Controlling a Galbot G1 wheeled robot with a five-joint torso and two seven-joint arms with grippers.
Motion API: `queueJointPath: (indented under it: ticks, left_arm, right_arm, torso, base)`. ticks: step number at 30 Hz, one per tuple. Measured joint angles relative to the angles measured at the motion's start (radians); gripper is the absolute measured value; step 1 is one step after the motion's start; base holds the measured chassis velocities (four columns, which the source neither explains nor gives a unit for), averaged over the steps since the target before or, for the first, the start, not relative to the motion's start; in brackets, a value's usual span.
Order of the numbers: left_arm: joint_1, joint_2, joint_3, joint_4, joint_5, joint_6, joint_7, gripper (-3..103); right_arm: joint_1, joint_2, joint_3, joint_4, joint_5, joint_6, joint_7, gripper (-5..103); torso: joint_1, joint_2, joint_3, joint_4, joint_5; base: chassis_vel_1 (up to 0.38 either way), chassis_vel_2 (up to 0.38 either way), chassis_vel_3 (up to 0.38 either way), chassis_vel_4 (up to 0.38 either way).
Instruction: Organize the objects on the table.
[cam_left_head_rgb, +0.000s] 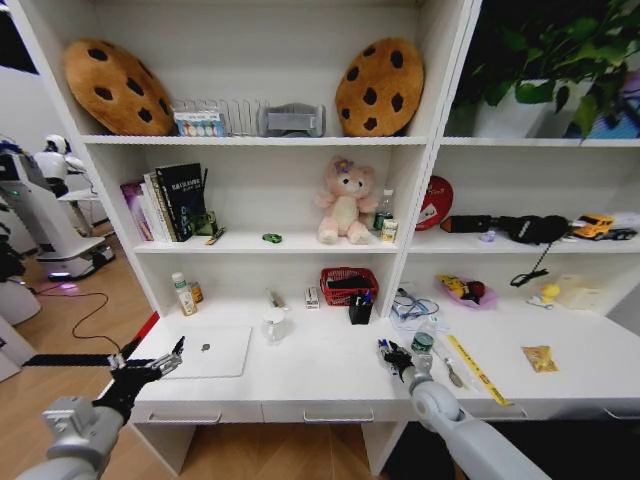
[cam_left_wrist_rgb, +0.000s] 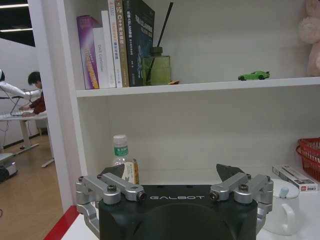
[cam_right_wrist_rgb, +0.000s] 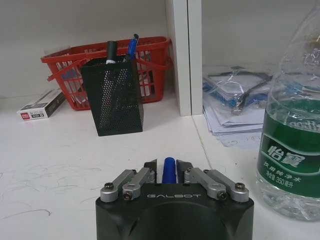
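Nearest the head camera, the right gripper (cam_left_head_rgb: 390, 352) sits low over the front of the table (cam_left_head_rgb: 320, 385), its fingers closing on a blue pen (cam_right_wrist_rgb: 169, 170) whose capped end pokes up between the tips in the right wrist view. From that gripper the black mesh pen cup (cam_right_wrist_rgb: 113, 95) lies toward 11 o'clock, well apart, upright before the red basket (cam_right_wrist_rgb: 152, 50), already holding a dark pen and a blue one. A clear water bottle (cam_right_wrist_rgb: 290, 125) stands just beside the gripper at 3 o'clock. The pen's long axis seems to run roughly along the fingers, so I judge it would need tipping upright to drop into the cup. The right arm is plainly the nearer. The left gripper (cam_left_head_rgb: 150, 368) hovers wide open and empty at the table's left edge, just beside the silver laptop (cam_left_head_rgb: 210, 352).
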Motion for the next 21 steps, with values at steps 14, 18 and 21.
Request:
queueJointPath:
  ticks: [14, 18, 21]
  left_arm:
    - [0.0, 0.0, 0.0, 0.0, 0.0, 0.0, 0.0, 100]
    - [0.0, 0.0, 0.0, 0.0, 0.0, 0.0, 0.0, 100]
    - [0.0, 0.0, 0.0, 0.0, 0.0, 0.0, 0.0, 100]
  right_arm:
    - [0.002, -0.003, -0.003, 0.009, -0.047, 0.056, -0.019, 0]
    - [0.004, -0.004, -0.002, 0.023, -0.041, 0.058, -0.009, 0]
    - [0.004, -0.006, -0.001, 0.024, -0.041, 0.059, -0.008, 0]
  torso:
    - [0.0, 0.0, 0.0, -0.0001, 0.0001]
    - [0.0, 0.0, 0.0, 0.0001, 0.0]
    - [0.0, 0.0, 0.0, 0.0, 0.0]
  base:
    - [0.0, 0.0, 0.0, 0.0]
    - [0.0, 0.0, 0.0, 0.0]
    - [0.0, 0.0, 0.0, 0.0]
